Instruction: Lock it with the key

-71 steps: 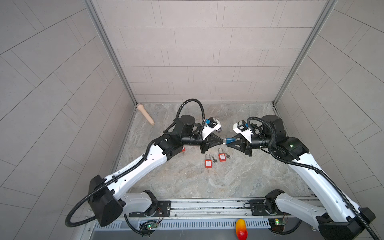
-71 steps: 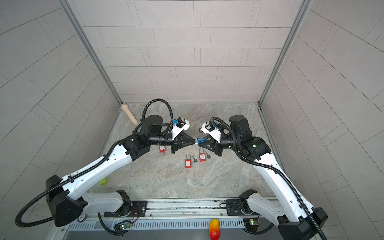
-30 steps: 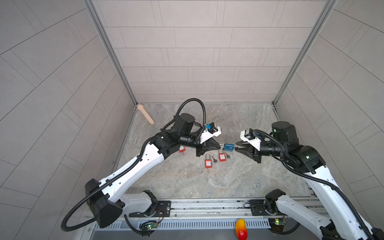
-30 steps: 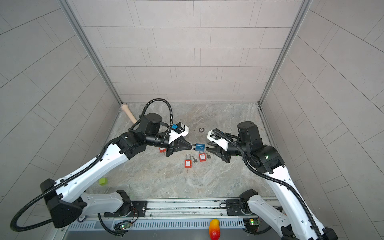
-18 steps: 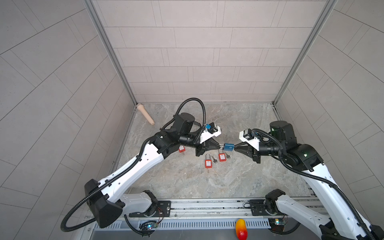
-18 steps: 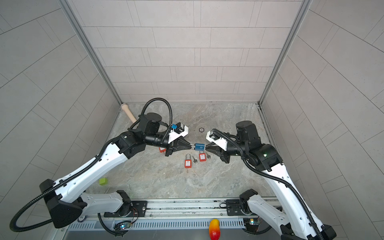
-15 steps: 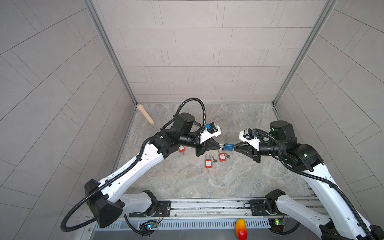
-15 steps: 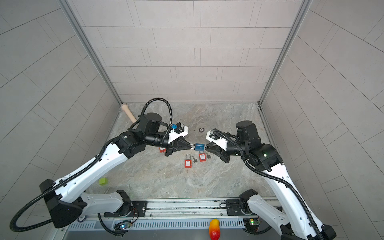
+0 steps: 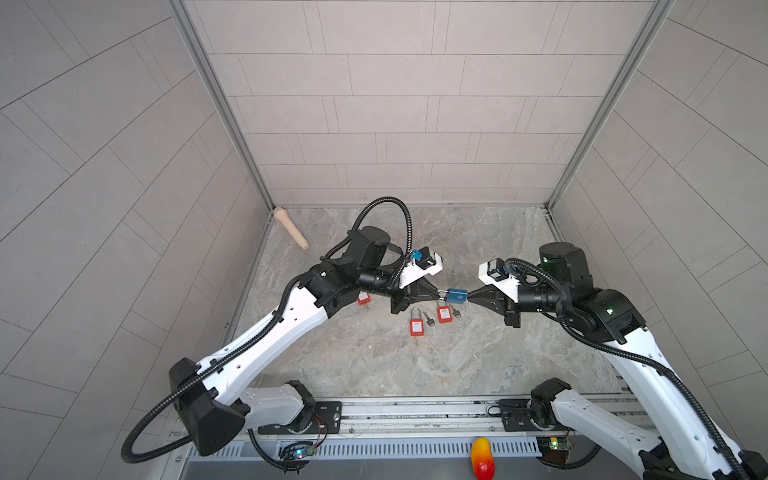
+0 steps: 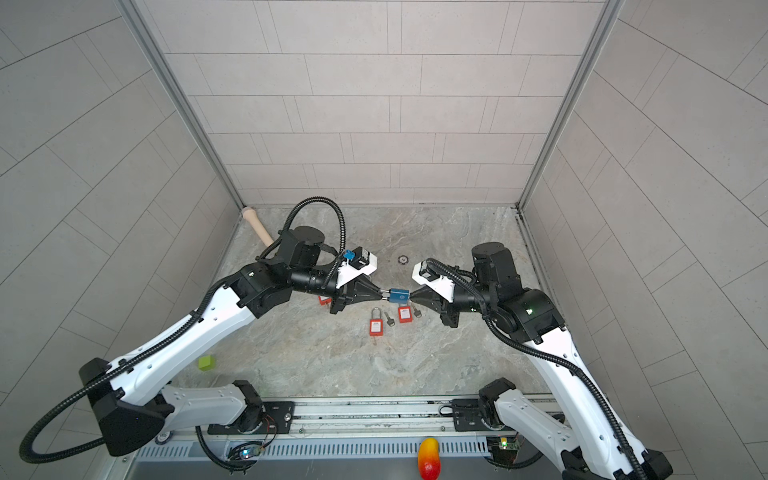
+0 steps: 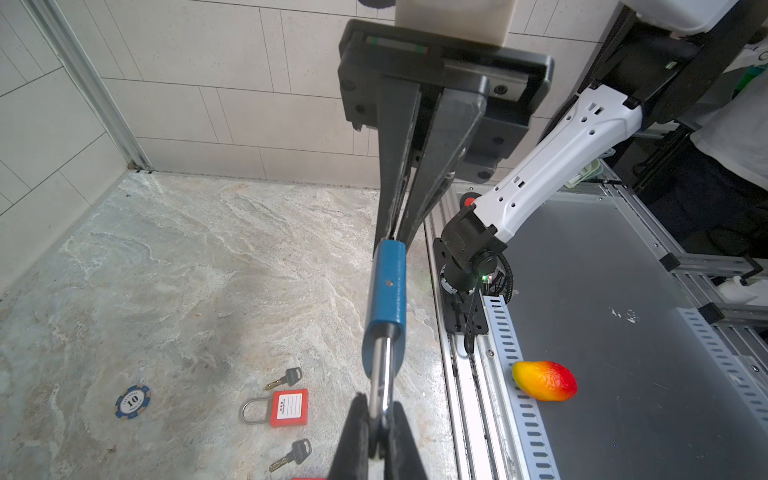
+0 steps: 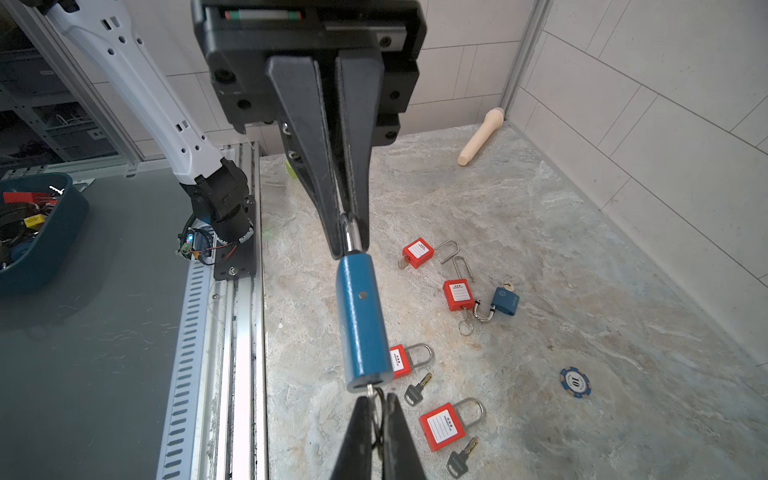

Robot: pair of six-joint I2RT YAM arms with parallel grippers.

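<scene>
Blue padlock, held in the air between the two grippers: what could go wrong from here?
1. The left gripper pinches only the thin shackle, so the blue padlock may swivel when the key is turned.
2. The right gripper holds the key by its very tips; it could slip off.
3. A dropped lock would land among the red padlocks and loose keys below.

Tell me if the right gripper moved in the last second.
Yes. The right gripper slid left in a top view, nearer the red padlock, up to the blue padlock.
</scene>
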